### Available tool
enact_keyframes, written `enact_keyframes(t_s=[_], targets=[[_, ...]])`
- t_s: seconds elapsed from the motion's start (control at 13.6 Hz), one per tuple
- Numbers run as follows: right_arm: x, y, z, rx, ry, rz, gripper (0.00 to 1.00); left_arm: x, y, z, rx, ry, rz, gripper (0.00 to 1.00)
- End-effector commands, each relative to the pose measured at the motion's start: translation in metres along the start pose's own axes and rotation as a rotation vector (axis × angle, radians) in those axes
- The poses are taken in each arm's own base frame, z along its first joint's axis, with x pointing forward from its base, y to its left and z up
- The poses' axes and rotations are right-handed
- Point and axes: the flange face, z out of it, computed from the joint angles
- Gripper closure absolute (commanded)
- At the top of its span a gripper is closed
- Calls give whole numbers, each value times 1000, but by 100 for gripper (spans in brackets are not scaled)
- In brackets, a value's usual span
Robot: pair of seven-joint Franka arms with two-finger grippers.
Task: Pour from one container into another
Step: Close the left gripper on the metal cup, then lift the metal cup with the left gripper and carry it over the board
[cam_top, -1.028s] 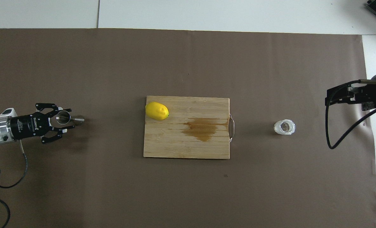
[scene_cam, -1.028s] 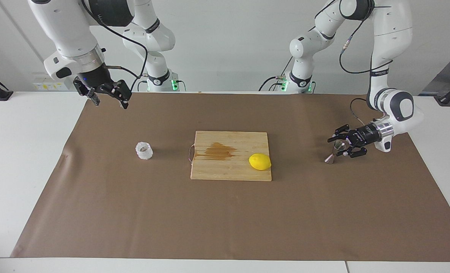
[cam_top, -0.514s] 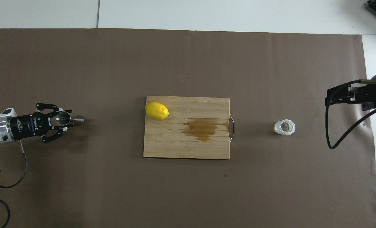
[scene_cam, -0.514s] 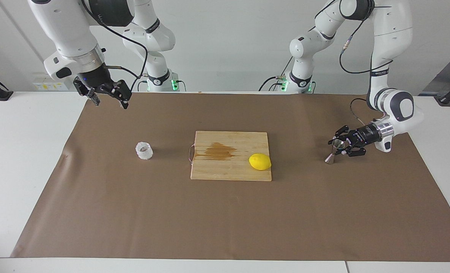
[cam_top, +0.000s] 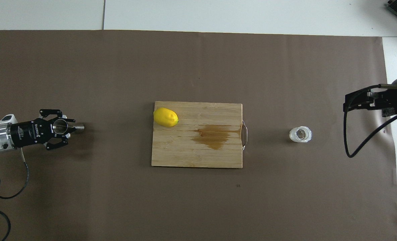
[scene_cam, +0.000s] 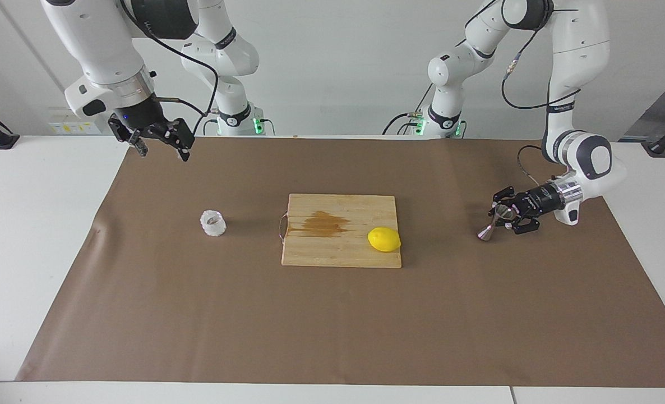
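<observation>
Looking from the facing view, the left gripper [scene_cam: 502,216] pinched the steel jigger [scene_cam: 493,223] at the left arm's end of the brown paper [scene_cam: 332,325], tilting it. The right gripper [scene_cam: 158,147], spread, hung waiting above the right arm's end.

From overhead, the textured glass cup [cam_top: 300,134] stood beside the cutting board [cam_top: 185,150], which carried a lemon [cam_top: 165,117].

Bright, even light from above. Soft, short shadows fall on the brown mat [scene_cam: 332,314]. Both views are sharp, with no glare.
</observation>
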Motion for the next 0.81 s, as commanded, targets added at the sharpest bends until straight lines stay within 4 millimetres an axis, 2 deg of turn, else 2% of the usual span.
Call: enact_keyframes(t_s=[0.0, 0.22, 0.29, 0.44, 0.51, 0.66, 0.73], targets=[[-5, 3, 0, -7, -4, 13, 0, -3, -3, 0, -23, 1, 1, 70], [-5, 3, 0, -7, -4, 13, 0, -5, -2, -1, -25, 3, 2, 71], [-5, 3, 0, -7, -4, 13, 0, -11, 3, -1, -22, 4, 8, 74], [-5, 3, 0, -7, -4, 13, 0, -20, 8, -1, -22, 2, 20, 91], [-5, 3, 0, -7, -4, 13, 0, -24, 10, 0, -18, -1, 27, 95], [-5, 3, 0, -7, -4, 13, 0, -39, 14, 0, -33, -10, -8, 96], [-5, 3, 0, -7, -4, 13, 0, -52, 16, 4, -30, -12, -17, 96]])
